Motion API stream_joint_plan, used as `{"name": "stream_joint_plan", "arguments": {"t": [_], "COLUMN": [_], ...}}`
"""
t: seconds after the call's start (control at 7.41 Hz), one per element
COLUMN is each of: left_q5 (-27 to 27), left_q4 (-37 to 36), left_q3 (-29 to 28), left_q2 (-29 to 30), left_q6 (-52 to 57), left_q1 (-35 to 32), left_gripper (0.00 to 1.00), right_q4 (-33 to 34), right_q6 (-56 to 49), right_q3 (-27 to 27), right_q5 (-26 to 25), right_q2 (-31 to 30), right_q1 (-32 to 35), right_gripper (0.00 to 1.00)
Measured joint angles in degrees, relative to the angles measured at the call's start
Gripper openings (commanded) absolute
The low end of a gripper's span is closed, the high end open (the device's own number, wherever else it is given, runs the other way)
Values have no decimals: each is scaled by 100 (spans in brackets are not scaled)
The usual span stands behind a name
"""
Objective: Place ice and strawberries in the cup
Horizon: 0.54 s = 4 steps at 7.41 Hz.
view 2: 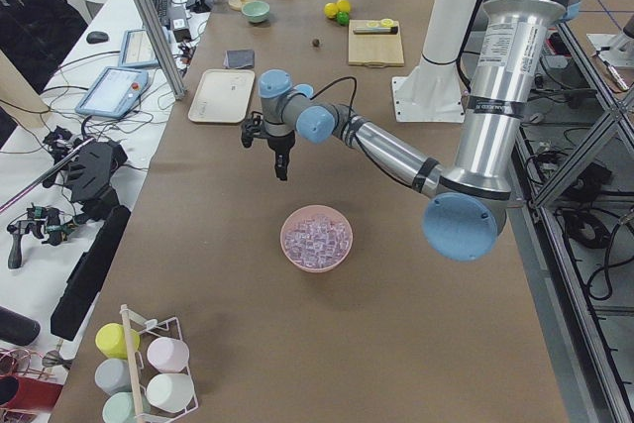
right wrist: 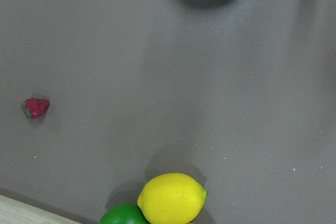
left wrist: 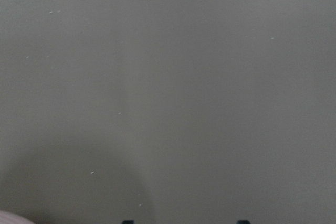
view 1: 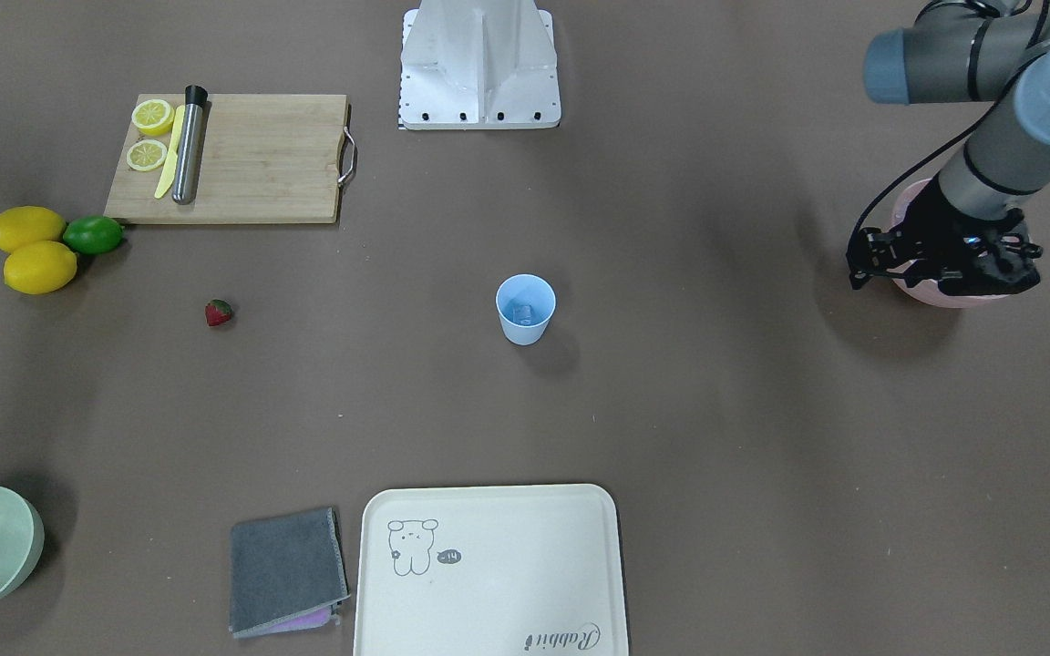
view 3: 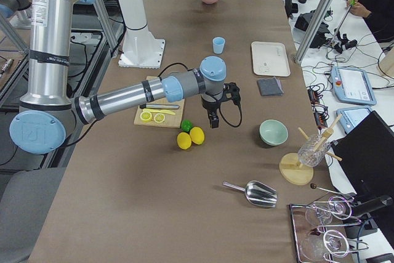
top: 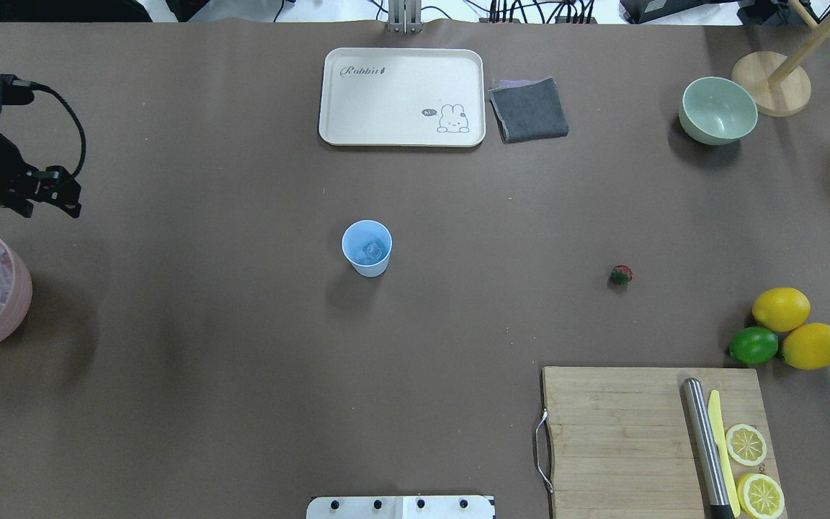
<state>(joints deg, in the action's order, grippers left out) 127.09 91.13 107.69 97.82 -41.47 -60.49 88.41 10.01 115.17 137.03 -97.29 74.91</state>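
Ice (top: 373, 251) is seen inside the light-blue cup (top: 367, 268), which is stood upright mid-table; more cubes are heaped in the pink bowl (view 2: 299, 263) at the robot's left end. Left gripper (view 2: 280, 169) is held above the table near that bowl, pointed down, empty, tips seen apart in its wrist view. Strawberry (top: 621, 274) is left lying on the table, well apart from the cup, nearer the lemons (top: 781, 308). Right gripper (view 3: 213, 121) is hung near the lemons; jaws are open
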Motion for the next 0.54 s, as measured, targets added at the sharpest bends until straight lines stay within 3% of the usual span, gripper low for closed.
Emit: {"name": "stream_joint_plan", "arguments": {"t": [0.54], "left_q5": [147], "left_q4": [59], "left_q3": [452], "left_q2": [-1170], "left_q6": [-936], "left_q1": [-587], "left_gripper": [72], "right_q4": [-7], "right_q6": [93], "right_q3": [59], "right_q5": [-1], "right_q2": [-2], "right_q1": [-2], "right_gripper": [100]}}
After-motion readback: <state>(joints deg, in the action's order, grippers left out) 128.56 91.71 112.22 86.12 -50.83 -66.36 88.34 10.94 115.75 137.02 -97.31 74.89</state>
